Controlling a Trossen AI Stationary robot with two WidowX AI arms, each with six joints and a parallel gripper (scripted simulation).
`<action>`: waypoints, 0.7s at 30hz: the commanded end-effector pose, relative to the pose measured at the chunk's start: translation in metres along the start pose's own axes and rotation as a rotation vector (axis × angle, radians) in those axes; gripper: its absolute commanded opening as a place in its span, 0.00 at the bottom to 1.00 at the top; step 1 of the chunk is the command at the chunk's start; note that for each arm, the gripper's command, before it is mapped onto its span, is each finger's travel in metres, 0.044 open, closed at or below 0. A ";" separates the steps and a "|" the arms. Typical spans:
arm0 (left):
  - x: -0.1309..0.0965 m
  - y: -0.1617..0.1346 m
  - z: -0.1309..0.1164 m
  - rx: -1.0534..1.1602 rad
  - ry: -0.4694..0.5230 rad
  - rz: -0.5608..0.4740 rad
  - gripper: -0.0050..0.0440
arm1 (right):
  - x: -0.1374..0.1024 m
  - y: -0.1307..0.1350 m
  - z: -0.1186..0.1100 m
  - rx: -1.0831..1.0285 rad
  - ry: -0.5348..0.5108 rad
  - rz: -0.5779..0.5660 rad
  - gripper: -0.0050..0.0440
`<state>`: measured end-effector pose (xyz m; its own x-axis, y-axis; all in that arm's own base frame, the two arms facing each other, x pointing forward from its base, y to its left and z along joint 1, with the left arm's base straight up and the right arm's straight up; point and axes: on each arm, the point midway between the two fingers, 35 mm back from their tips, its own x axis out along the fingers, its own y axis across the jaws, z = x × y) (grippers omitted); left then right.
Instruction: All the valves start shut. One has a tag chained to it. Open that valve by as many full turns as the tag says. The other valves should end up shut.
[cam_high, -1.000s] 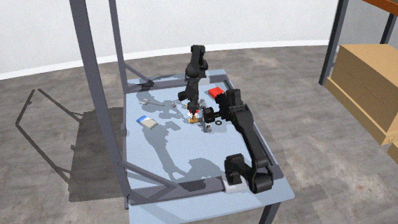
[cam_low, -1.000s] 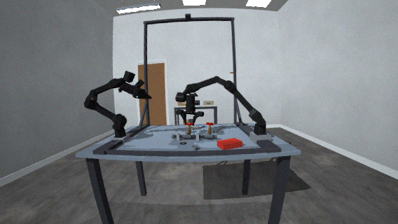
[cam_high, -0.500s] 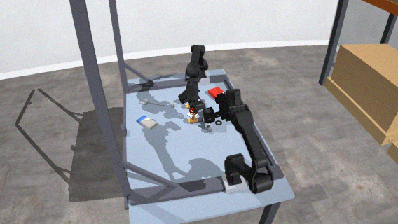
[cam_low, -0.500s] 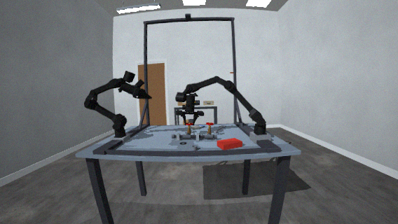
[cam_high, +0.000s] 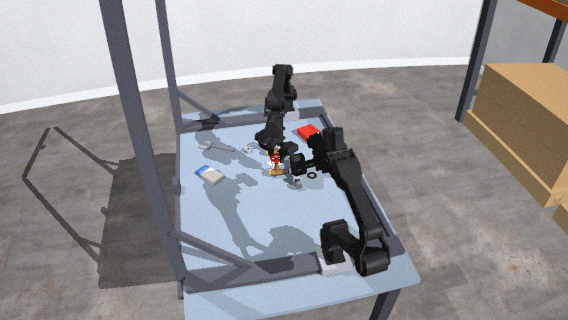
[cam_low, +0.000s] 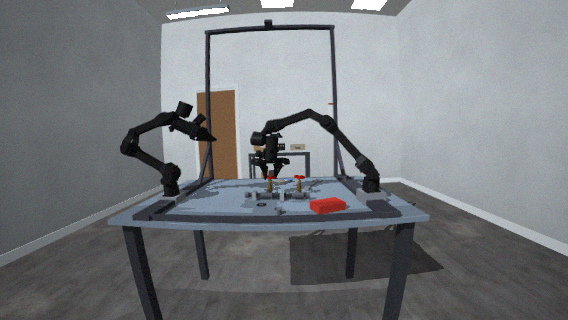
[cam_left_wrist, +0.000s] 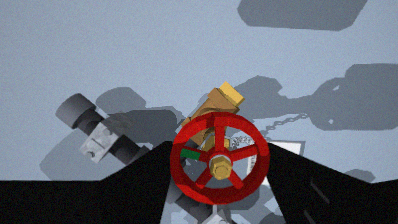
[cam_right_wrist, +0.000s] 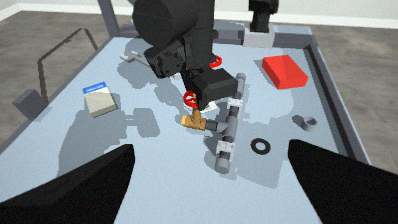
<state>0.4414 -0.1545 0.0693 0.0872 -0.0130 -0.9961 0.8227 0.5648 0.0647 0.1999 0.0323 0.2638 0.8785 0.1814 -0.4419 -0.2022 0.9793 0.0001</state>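
The left gripper (cam_high: 276, 152) (cam_low: 270, 175) (cam_left_wrist: 217, 149) (cam_right_wrist: 195, 102) has its fingers clamped on the tagged valve's red handwheel (cam_left_wrist: 219, 196) (cam_right_wrist: 185, 98), over the bench (cam_high: 210, 210) (cam_low: 225, 210) (cam_left_wrist: 125, 45) (cam_right_wrist: 165, 190). In the left wrist view, the wheel's green-marked spoke points between nine and ten o'clock; the white tag (cam_left_wrist: 289, 148) (cam_right_wrist: 207, 107) lies partly hidden toward three. The right gripper (cam_low: 215, 139) (cam_right_wrist: 211, 149) has its fingers spread, grasping nothing. In the right wrist view, a red block (cam_high: 308, 132) (cam_low: 327, 205) (cam_right_wrist: 285, 71) sits at two o'clock from that wheel.
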 end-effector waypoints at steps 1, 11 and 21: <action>-0.020 0.002 0.000 -0.166 -0.037 0.023 0.54 | -0.003 0.000 0.005 -0.002 -0.016 0.001 0.92; -0.020 0.002 0.000 -0.430 -0.040 0.018 0.54 | -0.003 0.000 0.005 -0.002 -0.016 0.001 0.92; -0.019 0.002 0.000 -0.590 -0.040 0.014 0.54 | -0.003 0.000 0.005 -0.002 -0.016 0.001 0.92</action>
<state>0.4416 -0.1541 0.0693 0.0896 -0.0147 -0.9959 0.4322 0.9014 0.0256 0.1999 0.0323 0.2638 0.8785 0.1814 -0.4419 -0.2022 0.9793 0.0001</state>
